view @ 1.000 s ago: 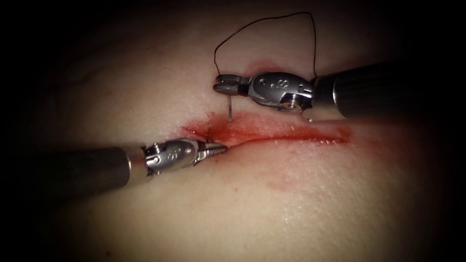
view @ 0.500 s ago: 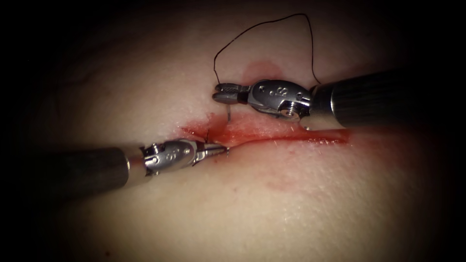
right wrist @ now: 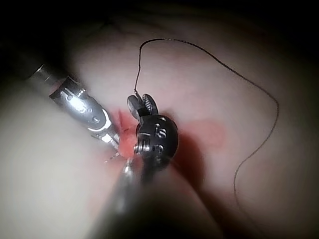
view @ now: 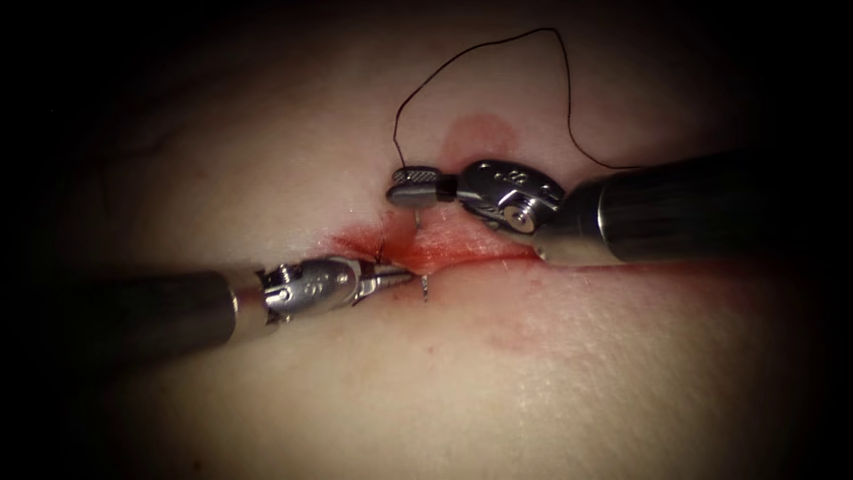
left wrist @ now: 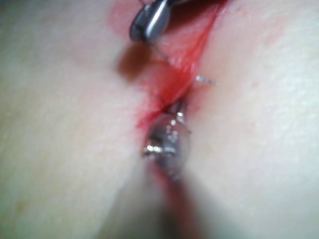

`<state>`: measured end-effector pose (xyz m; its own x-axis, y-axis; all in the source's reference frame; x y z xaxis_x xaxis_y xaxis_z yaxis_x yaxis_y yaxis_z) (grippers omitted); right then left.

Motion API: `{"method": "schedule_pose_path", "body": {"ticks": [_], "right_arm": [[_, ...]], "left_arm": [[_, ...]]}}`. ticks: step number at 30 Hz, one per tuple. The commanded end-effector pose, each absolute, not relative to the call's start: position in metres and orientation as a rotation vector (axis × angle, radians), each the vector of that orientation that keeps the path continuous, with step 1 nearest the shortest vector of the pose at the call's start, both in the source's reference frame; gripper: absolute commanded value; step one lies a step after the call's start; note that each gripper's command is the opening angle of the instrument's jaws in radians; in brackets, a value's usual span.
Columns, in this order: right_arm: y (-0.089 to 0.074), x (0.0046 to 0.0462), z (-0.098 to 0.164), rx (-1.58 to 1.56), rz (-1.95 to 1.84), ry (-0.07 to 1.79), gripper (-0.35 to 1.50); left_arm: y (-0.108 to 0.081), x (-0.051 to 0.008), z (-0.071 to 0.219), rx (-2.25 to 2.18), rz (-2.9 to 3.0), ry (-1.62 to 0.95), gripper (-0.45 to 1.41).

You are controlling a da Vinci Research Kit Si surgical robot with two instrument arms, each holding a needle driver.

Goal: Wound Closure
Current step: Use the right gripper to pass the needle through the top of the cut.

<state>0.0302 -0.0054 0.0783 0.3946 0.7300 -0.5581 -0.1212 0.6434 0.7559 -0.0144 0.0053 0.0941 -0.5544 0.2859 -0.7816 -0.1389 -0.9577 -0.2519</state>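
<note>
My right tool (view: 411, 188) reaches in from the right with its jaws shut on the curved needle (view: 417, 216) near the tail end. The needle goes down into the far lip of the cut (view: 471, 253) toward its left end. Its tip (view: 425, 286) sticks out of the near lip. My left tool (view: 397, 278) lies with shut jaws just left of that tip, pressed at the cut's edge and holding nothing I can see. In the left wrist view the tip (left wrist: 204, 78) shows beside my left tool (left wrist: 177, 107). Black thread (view: 498, 43) loops up from the needle's tail.
Red fluid (view: 444, 244) wets the tissue (view: 533, 382) around the cut. A short dark thread end (view: 380, 244) stands at the cut's left end. A pink patch (view: 480, 135) marks the tissue behind the right tool. The thread's far run (right wrist: 249, 87) trails behind the right shaft.
The right tool came down toward the cut and rolled its wrist, driving the needle through; the tip now shows at the near lip. The left tool stayed put.
</note>
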Motion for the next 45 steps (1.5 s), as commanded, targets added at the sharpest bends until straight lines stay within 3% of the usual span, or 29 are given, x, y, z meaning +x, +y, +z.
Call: {"method": "schedule_pose_path", "body": {"ticks": [1,26,45], "right_arm": [[-0.0067,0.0307,0.0788,0.717,0.605,1.001,-0.35],[-0.0131,0.0293,0.0778,0.884,0.654,0.892,-0.35],[-0.0039,0.0298,0.0795,0.709,0.703,0.921,-0.35]], "left_arm": [[0.005,-0.015,0.0949,-1.334,2.563,-0.238,-0.34],[0.0051,-0.0155,0.095,-1.331,2.561,-0.235,-0.35],[0.0046,-0.0157,0.0952,-1.334,2.564,-0.24,-0.35]]}}
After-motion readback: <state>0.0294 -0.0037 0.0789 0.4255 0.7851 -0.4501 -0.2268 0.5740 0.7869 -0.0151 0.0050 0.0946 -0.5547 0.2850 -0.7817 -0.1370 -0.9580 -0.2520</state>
